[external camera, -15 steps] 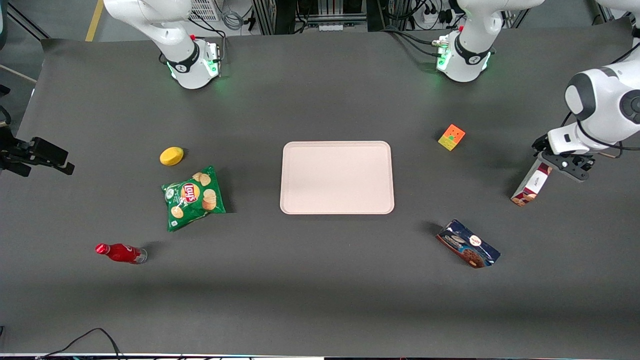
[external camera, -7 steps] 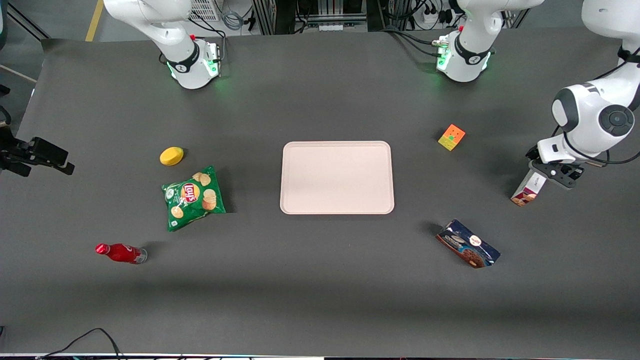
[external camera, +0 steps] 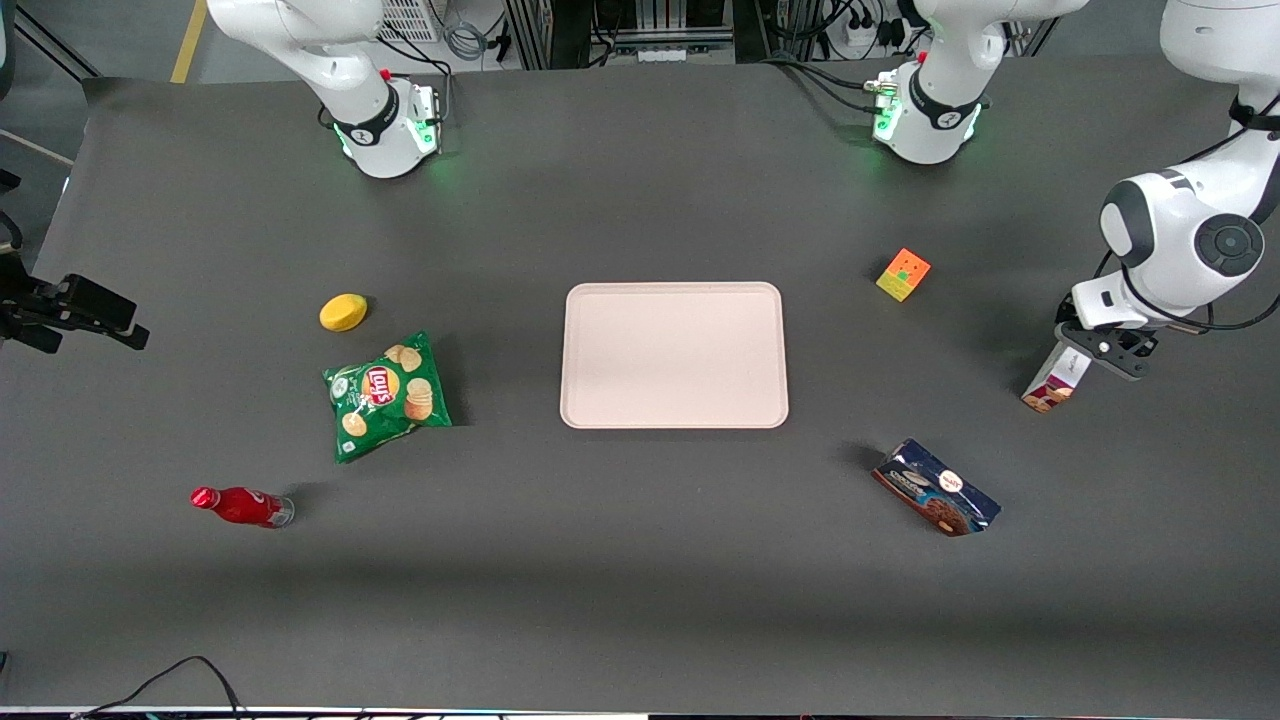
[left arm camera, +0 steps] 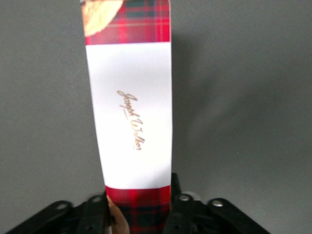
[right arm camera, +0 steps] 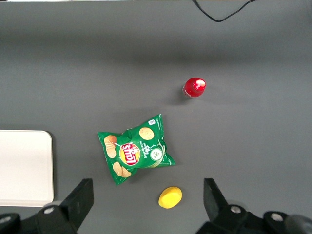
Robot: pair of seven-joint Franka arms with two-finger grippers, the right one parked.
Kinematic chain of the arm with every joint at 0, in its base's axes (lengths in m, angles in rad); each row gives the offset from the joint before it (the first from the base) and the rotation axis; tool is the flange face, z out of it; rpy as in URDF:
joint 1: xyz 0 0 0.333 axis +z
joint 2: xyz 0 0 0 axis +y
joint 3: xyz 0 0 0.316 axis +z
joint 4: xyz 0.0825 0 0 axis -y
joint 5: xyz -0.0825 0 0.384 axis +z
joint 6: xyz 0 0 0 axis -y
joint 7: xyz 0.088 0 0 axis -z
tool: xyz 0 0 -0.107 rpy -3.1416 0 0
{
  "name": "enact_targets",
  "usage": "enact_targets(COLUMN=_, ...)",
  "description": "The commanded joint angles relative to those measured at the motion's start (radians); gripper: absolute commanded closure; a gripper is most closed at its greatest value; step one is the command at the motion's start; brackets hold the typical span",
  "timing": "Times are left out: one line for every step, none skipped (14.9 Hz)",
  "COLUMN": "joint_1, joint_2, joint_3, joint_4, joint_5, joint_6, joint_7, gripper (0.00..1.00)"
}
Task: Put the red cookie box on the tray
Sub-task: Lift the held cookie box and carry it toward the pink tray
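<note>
Gripper (external camera: pixel 1098 346) at the working arm's end of the dark grey surface (external camera: pixel 640 560), fingers (left arm camera: pixel 95 214) clamped on the plaid end of the long red cookie box (left arm camera: pixel 131 112). Box tilted, well apart from the pale pinkish-beige rectangular tray (external camera: pixel 674 355).

Dark grey tabletop (external camera: pixel 640 600); cables, equipment racks along edge.

"Joseph Walker" script on red cookie box (left arm camera: pixel 131 117), "Lay's" on green chip bag (external camera: pixel 385 394)
</note>
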Motion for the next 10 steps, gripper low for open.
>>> enact_targets(joint_1=-0.002, joint_2=-0.011, joint_3=-0.003, joint_4=0.01, joint_5=-0.017, joint_6=-0.02, joint_7=0.022, gripper=0.73)
enact_targets(joint_1=-0.003, joint_2=-0.015, joint_3=-0.003, joint_4=0.016, joint_5=-0.019, joint_6=-0.034, joint_7=0.022, gripper=0.82)
enact_targets(joint_1=-0.003, joint_2=-0.021, joint_3=-0.003, joint_4=0.023, joint_5=-0.019, joint_6=-0.046, joint_7=0.022, gripper=0.89)
enact_targets(joint_1=-0.003, joint_2=-0.034, joint_3=-0.003, joint_4=0.033, joint_5=-0.019, joint_6=-0.069, joint_7=0.019, gripper=0.92)
enact_targets(joint_1=-0.005, joint_2=-0.047, joint_3=-0.003, joint_4=0.052, joint_5=-0.022, joint_6=-0.1, joint_7=0.016, gripper=0.92)
enact_targets(joint_1=-0.006, joint_2=-0.06, joint_3=-0.003, joint_4=0.077, joint_5=-0.029, joint_6=-0.14, joint_7=0.011, gripper=0.92)
enact_targets(joint_1=-0.008, joint_2=-0.072, joint_3=-0.004, joint_4=0.109, joint_5=-0.055, joint_6=-0.192, joint_7=-0.011, gripper=0.92)
enact_targets(joint_1=-0.017, joint_2=-0.084, joint_3=-0.006, joint_4=0.14, joint_5=-0.081, joint_6=-0.251, joint_7=-0.042, gripper=0.92)
enact_targets(joint_1=-0.023, joint_2=-0.101, joint_3=-0.009, joint_4=0.17, joint_5=-0.103, joint_6=-0.316, joint_7=-0.082, gripper=0.92)
enact_targets(joint_1=-0.031, joint_2=-0.124, joint_3=-0.013, joint_4=0.2, joint_5=-0.118, joint_6=-0.379, joint_7=-0.135, gripper=0.92)
